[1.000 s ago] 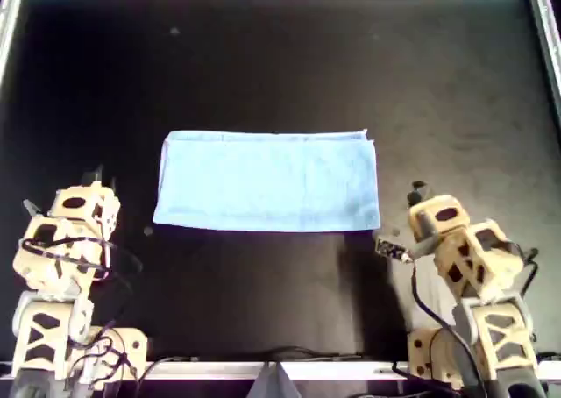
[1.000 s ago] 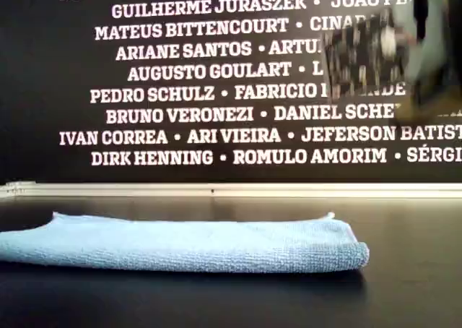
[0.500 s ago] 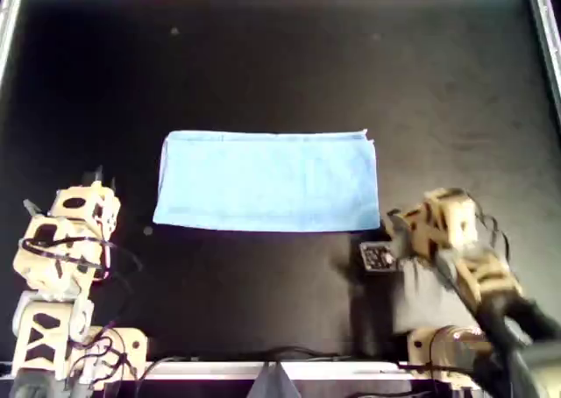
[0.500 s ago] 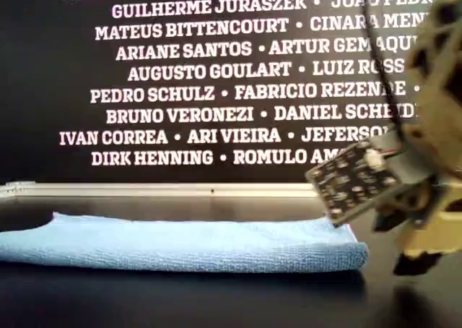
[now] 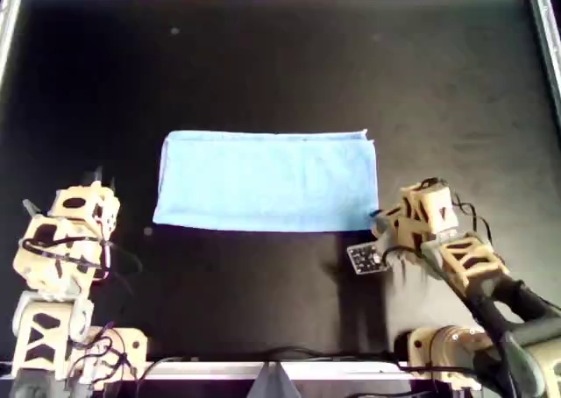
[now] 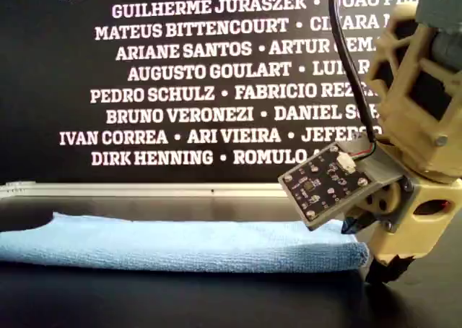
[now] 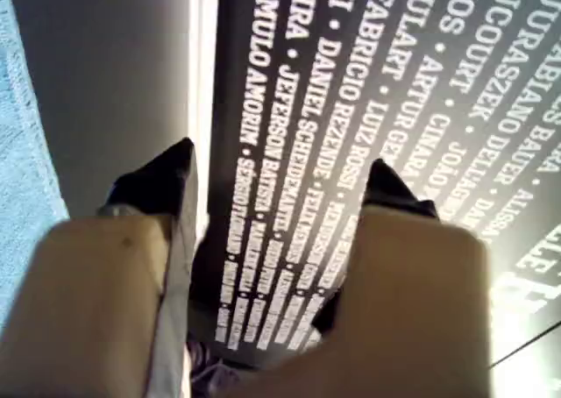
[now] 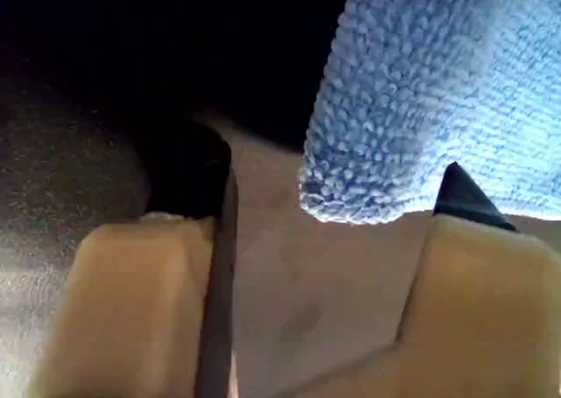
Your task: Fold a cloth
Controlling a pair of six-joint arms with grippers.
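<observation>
My first gripper (image 5: 96, 174) is parked low at the overhead view's left, well apart from the cloth (image 5: 267, 181). In its wrist view the two dark fingertips (image 7: 158, 183) stand apart with nothing between them, pointing up past the desk's far rail at the lettered wall — a waiting pose, I judge, which leaves the cloth clear for the other arm.

The cloth lies flat on the black desk (image 5: 263, 65) near its middle, a long rectangle running left to right in the overhead view. In the exterior view its right-hand end looks thick and rounded, so I take it as already doubled once; the fold left to make would bring one short end over the other.

My second gripper (image 5: 379, 224) is down at the cloth's near right corner in the overhead view. Its wrist view explains the low, tilted approach: the jaws are open, one fingertip (image 8: 188, 174) close to the desk off the cloth, the other (image 8: 463, 196) against the cloth's side, and the plump corner sits in the gap between them — placed to be pinched, but not yet clamped. From the exterior view I cannot tell whether the lower fingertip has got under both layers.
</observation>
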